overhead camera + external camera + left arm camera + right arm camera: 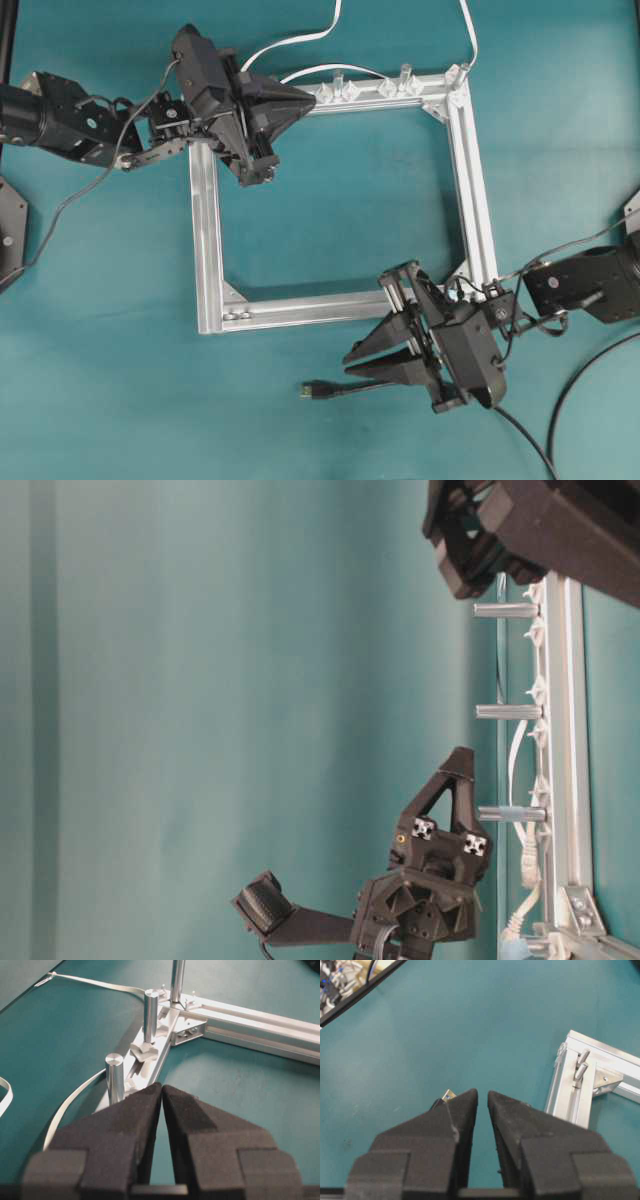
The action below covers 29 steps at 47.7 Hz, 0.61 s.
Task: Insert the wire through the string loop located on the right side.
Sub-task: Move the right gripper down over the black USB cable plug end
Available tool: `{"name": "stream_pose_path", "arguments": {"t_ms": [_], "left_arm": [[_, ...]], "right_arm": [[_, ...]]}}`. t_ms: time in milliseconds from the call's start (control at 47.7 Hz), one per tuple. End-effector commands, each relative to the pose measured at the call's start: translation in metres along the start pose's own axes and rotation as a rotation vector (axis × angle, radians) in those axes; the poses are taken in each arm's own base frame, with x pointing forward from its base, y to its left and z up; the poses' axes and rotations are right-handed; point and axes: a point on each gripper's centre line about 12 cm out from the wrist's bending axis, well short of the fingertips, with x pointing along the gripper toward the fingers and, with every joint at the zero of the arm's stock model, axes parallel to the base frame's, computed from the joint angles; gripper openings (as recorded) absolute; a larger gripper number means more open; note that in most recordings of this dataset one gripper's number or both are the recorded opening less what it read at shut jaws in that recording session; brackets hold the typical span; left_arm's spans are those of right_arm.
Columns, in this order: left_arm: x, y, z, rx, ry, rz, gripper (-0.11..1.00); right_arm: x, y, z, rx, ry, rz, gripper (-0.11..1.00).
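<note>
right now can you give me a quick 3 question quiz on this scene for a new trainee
1. True or false: the right gripper is holding the wire's plug.
2. Which lies closest to the plug? A) left gripper B) right gripper C) white flat cable
3. Fill in: the upright metal posts stand along the ____ bar of the aluminium frame in the overhead view.

Key: 1 false, the plug lies on the table apart from it; 2 B; 3 top.
</note>
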Motion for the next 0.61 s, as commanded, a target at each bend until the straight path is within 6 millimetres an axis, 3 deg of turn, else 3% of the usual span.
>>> {"name": "stream_pose_path", "arguments": {"t_ms": [0, 42, 105, 168, 377, 461, 587], "left_arm": [[0.0, -0.003, 0.015, 0.024, -0.026, -0.025, 0.15], [0.0, -0.002, 0.016, 0.022, -0.014, -0.023, 0.12], [0.0, -0.002, 0.014, 0.022, 0.014, -0.023, 0.01], [-0.001, -0.002, 0.013, 0.022, 0.035, -0.024, 0.0], [-0.002, -0.003, 0.02, 0.019, 0.043, -0.025, 0.0], [-0.003, -0.003, 0.025, 0.018, 0.037, -0.026, 0.0], [-0.006, -0.004, 0.029, 0.016, 0.045, -0.027, 0.01]], "right_arm": [[0.002, 0.001, 0.012, 0.011, -0.037, 0.003, 0.24], [0.001, 0.001, 0.012, 0.013, -0.026, 0.002, 0.22], [0.0, 0.002, 0.011, 0.016, 0.0, 0.003, 0.09], [-0.001, 0.001, 0.012, 0.015, 0.028, 0.001, 0.01], [-0.002, 0.001, 0.013, 0.017, 0.054, 0.0, 0.0], [-0.002, 0.001, 0.013, 0.018, 0.055, 0.0, 0.02], [-0.002, 0.0, 0.013, 0.024, 0.055, -0.005, 0.26]]}}
